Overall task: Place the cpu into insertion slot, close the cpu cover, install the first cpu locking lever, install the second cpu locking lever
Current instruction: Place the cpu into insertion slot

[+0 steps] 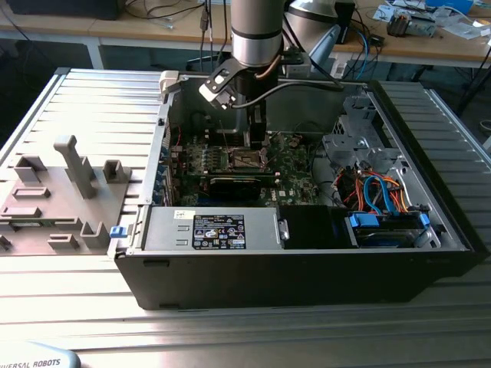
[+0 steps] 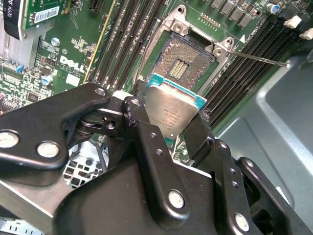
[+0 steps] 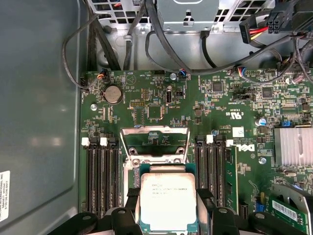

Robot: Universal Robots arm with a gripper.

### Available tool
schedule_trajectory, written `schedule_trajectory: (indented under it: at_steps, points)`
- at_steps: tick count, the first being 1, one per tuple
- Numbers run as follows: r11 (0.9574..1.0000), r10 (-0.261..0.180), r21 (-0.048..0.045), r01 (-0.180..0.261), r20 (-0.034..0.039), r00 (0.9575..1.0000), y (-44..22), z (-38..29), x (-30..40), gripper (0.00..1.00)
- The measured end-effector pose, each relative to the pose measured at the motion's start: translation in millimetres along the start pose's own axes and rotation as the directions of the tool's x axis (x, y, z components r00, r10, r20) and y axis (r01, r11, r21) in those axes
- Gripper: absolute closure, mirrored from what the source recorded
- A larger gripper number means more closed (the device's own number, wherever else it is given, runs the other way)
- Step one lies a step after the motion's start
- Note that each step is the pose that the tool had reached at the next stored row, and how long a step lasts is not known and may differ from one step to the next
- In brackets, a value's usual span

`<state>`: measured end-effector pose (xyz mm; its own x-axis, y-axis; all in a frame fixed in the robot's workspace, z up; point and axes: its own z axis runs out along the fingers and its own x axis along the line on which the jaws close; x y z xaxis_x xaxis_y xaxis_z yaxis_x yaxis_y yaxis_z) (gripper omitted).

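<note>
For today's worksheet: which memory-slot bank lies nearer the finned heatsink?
The bank between the insertion slot and the heatsink; the other bank sits beside the grey case wall.

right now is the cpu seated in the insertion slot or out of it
Out. The gripper holds the cpu by its edges, clear of the insertion slot, whose bare contact grid shows.

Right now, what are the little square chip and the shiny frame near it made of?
The chip: its top looks like dull silver-grey metal with a soft sheen, and its teal-green edge looks like circuit board. The frame: probably thin bare steel, since it is silvery and catches bright light.
</note>
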<state>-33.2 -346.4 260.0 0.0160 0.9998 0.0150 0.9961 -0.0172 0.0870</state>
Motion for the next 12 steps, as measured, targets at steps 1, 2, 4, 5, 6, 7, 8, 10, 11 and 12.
schedule_trajectory:
  at_steps: [1,2,4,5,6,7,8,10,11,12]
  points:
    - [1.0000,0.000,0.0000,0.000,0.0000,1.0000,0.0,0.2,0.0,0.46]
    - [1.0000,0.000,0.0000,0.000,0.0000,1.0000,0.0,0.3,0.0,0.46]
    - [1.0000,0.000,0.0000,0.000,0.0000,1.0000,-0.1,0.6,0.0,0.46]
    - [1.0000,0.000,0.0000,0.000,0.0000,1.0000,-0.1,0.7,0.0,0.46]
    - [1.0000,0.000,0.0000,0.000,0.0000,1.0000,-0.1,0.9,0.0,0.46]
    - [1.0000,0.000,0.0000,0.000,0.0000,1.0000,-0.1,1.1,0.0,0.46]
    - [1.0000,0.000,0.0000,0.000,0.0000,1.0000,-0.1,1.3,0.0,0.46]
    - [1.0000,0.000,0.0000,0.000,-0.0001,1.0000,-0.1,1.6,0.0,0.46]
    - [1.0000,0.000,0.0000,0.000,0.0000,1.0000,-0.2,1.7,0.0,0.46]
    - [1.0000,0.000,0.0000,0.000,0.0000,1.0000,-0.2,1.8,0.0,0.46]
